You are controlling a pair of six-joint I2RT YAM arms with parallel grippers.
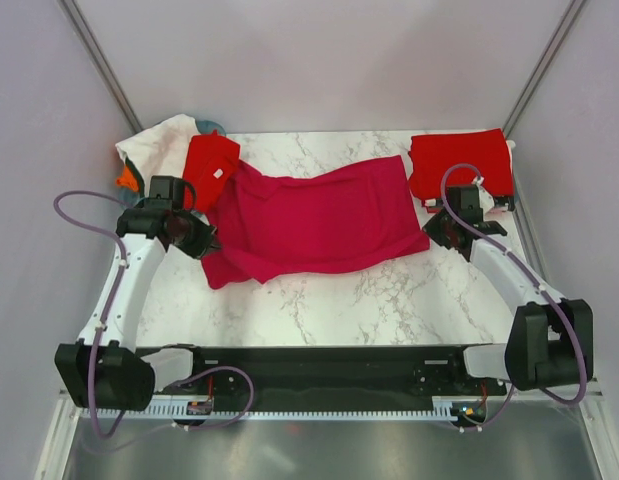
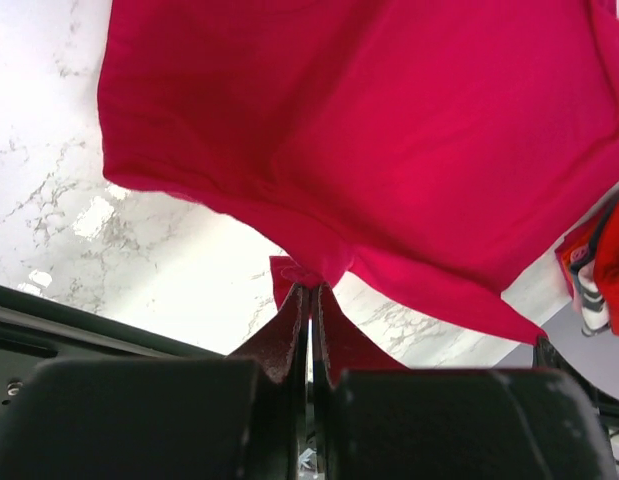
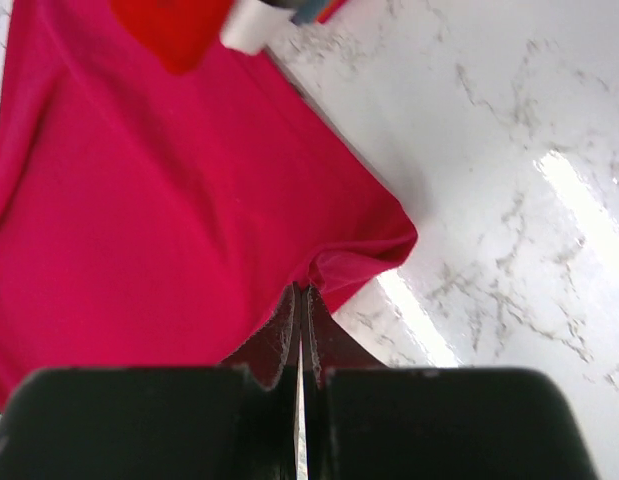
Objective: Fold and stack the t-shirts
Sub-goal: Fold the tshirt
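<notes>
A crimson-magenta t-shirt [image 1: 314, 220] lies spread across the middle of the marble table; it also fills the left wrist view [image 2: 369, 130] and the right wrist view [image 3: 159, 190]. My left gripper [image 1: 207, 240] is shut on its left edge, pinching a fold [image 2: 311, 283]. My right gripper [image 1: 429, 232] is shut on its right corner [image 3: 301, 288]. A folded bright red t-shirt [image 1: 459, 162] lies at the back right. Another bright red t-shirt [image 1: 211, 168] lies on a pile at the back left, over a white one [image 1: 159, 140] and an orange one [image 1: 126, 178].
A bit of the teal basket [image 1: 211, 127] shows behind the back-left pile. Purple cables loop beside both arms. A black rail [image 1: 309, 365] runs along the near table edge. Grey walls close in the sides and back.
</notes>
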